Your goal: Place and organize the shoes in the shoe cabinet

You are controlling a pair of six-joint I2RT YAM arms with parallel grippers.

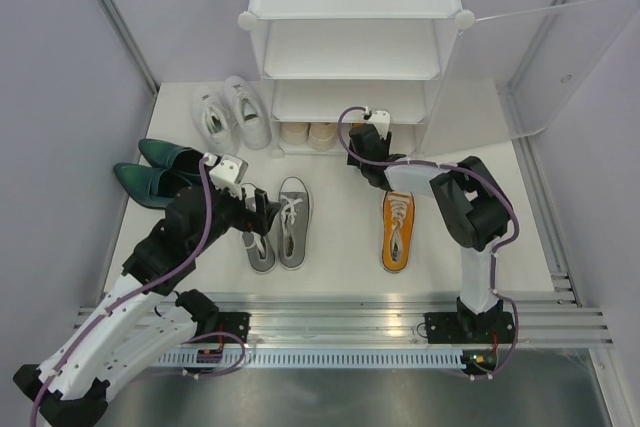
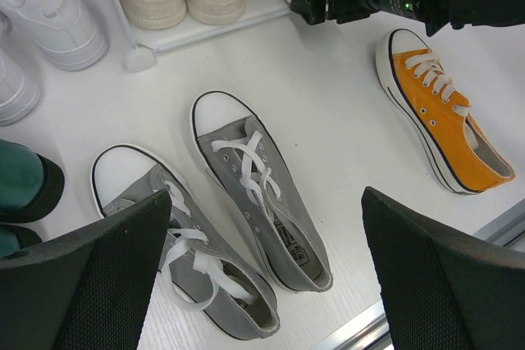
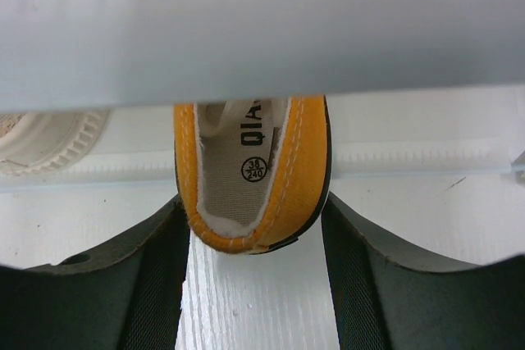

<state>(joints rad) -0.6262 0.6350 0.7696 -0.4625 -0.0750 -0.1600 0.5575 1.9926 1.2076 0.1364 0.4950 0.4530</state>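
Note:
The white shoe cabinet (image 1: 355,7) stands at the back with its frosted door (image 1: 560,57) swung open to the right. My right gripper (image 1: 368,127) reaches into the bottom shelf, shut on the heel of an orange shoe (image 3: 246,178) that lies partly under a shelf panel (image 3: 262,30). Beside it on that shelf is the cream pair (image 1: 308,132). The other orange shoe (image 1: 398,232) lies on the floor. My left gripper (image 2: 267,284) hangs open above the grey pair (image 2: 262,194), touching neither shoe.
White sneakers (image 1: 232,112) sit left of the cabinet, and dark green pointed shoes (image 1: 150,172) lie by the left wall. A metal rail (image 1: 350,322) runs along the near edge. The right arm (image 1: 470,207) arches over the floor to the right of the orange shoe.

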